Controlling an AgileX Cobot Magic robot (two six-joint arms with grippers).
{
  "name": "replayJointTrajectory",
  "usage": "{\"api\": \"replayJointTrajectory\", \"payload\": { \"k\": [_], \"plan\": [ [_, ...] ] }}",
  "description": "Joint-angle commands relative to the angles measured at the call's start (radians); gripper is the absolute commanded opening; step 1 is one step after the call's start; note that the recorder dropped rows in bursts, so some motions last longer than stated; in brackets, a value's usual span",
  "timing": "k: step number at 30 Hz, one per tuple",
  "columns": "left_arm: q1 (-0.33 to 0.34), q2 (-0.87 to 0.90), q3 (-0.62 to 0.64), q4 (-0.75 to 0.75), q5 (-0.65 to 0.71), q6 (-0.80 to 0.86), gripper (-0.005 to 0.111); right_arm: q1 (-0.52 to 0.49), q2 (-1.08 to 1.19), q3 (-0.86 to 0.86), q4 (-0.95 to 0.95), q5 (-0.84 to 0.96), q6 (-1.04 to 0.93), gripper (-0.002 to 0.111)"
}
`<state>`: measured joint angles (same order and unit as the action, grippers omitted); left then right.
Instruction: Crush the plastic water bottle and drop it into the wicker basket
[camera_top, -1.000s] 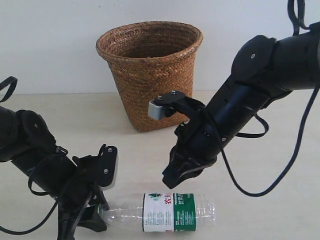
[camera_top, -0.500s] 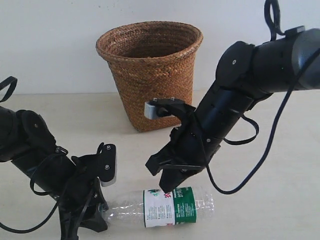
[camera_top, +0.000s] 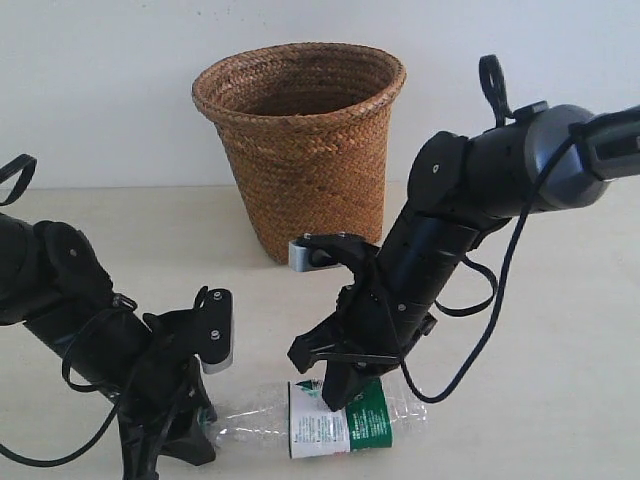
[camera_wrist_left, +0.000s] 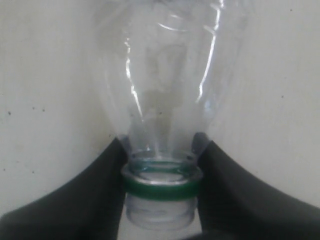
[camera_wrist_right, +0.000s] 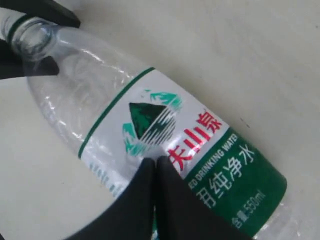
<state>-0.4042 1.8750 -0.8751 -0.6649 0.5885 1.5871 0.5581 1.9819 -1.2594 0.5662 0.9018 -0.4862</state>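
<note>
The plastic water bottle lies on its side near the table's front edge, clear and ribbed, with a white-and-green label. In the left wrist view the bottle shows a green ring round an open threaded neck and no cap. My left gripper is shut on that neck, one black finger on each side. My right gripper is shut, its joined tips pressed down on the label of the bottle. The wicker basket stands upright behind, apart from both arms.
A pale table spreads in front of a white wall. Black cables loop off the right arm and the left arm. The basket's open rim faces up at the back centre.
My right arm came down from above the bottle until its shut tips touch the label. The bottle shifted slightly. The left gripper kept its hold on the neck.
</note>
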Motion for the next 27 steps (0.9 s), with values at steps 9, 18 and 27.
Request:
{"api": "replayJointTrajectory", "payload": {
  "k": [9, 18, 27],
  "plan": [
    [-0.005, -0.001, 0.002, -0.007, 0.008, -0.028, 0.004, -0.001, 0.2, -0.072, -0.182, 0.069, 0.107, 0.0],
    [-0.005, -0.001, 0.002, -0.001, 0.006, -0.028, 0.004, -0.002, 0.253, -0.118, -0.211, 0.108, 0.147, 0.0],
    [-0.005, -0.001, 0.002, 0.001, 0.006, -0.046, 0.004, -0.002, 0.213, -0.218, -0.181, 0.23, 0.166, 0.0]
  ]
}}
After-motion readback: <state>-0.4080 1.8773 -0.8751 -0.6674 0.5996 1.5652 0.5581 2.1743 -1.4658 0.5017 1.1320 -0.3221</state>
